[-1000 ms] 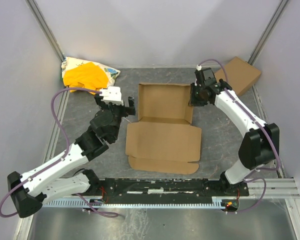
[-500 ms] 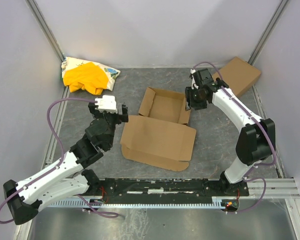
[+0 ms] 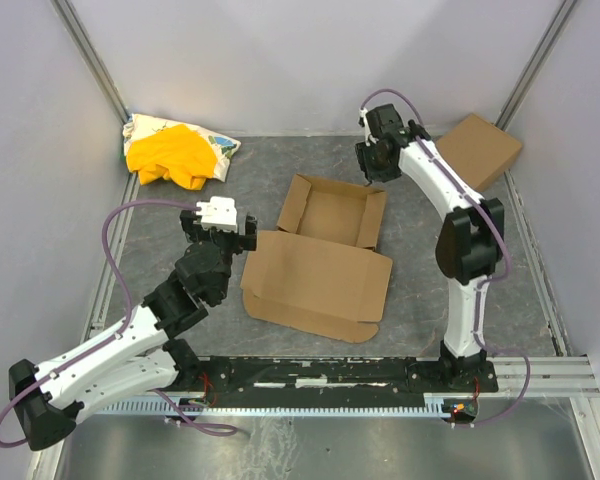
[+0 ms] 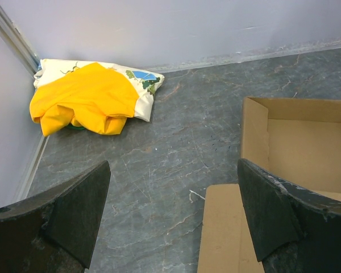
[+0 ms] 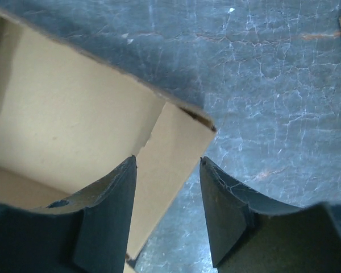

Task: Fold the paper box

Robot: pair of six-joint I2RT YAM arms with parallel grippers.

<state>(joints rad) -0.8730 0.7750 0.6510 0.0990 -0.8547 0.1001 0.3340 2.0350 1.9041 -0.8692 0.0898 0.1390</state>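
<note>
Starting at the right gripper (image 3: 370,168), upper middle of the overhead view: two dark, matte, blunt fingers (image 5: 111,205), parted about halfway, clamped on nothing. Hangs over the upper-right corner of the paper box (image 3: 320,260). In the wrist view, the box's upright side wall seen through the gap between the fingers, contact impossible to judge. Over at the left gripper (image 3: 248,233), left of centre: again two dark fingers (image 4: 74,219), rough and chipped along the edges, spread as wide as can be, empty. Sits just beside the box's left edge, apart from it. One paper box in all: thin, plain brown cardboard, smooth and matte, creased, lying in the middle of the frame and skewed a little. Upper half raised into a shallow tray, with a back wall and two side flaps standing. Lower half a flat rectangular lid panel, with a narrow tuck strip along its bottom edge. Beneath it, one grey table (image 3: 420,275), veined and crackled like stone. Farther out, one second cardboard box (image 3: 478,150), closed, flat and brown, in the upper right. One soft cloth bundle (image 3: 175,152), crumpled, yellow over white printed fabric, in the upper-left corner. Two purple cables (image 3: 108,215), one looping off each arm.
</note>
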